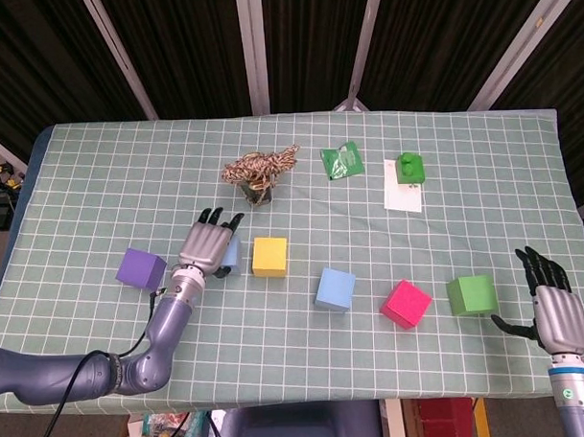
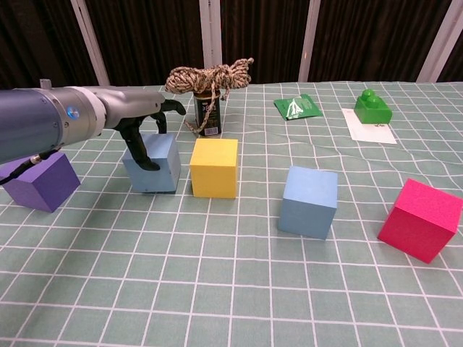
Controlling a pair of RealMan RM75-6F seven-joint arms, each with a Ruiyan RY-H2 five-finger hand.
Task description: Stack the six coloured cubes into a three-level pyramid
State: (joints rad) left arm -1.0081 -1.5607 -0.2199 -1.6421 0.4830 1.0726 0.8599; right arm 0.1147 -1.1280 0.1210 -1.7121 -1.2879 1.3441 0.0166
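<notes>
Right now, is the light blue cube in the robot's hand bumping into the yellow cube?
Apart. The chest view shows a strip of tablecloth between the light blue cube, held by the left hand, and the yellow cube.

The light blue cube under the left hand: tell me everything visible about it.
The light blue foam-like cube is matte and plain-faced. It is held just above the green checked tablecloth, close beside the yellow cube with a narrow gap between them. The left hand grips it from above, fingers over its top and thumb down its front face. The purple cube lies apart on its other side.
</notes>
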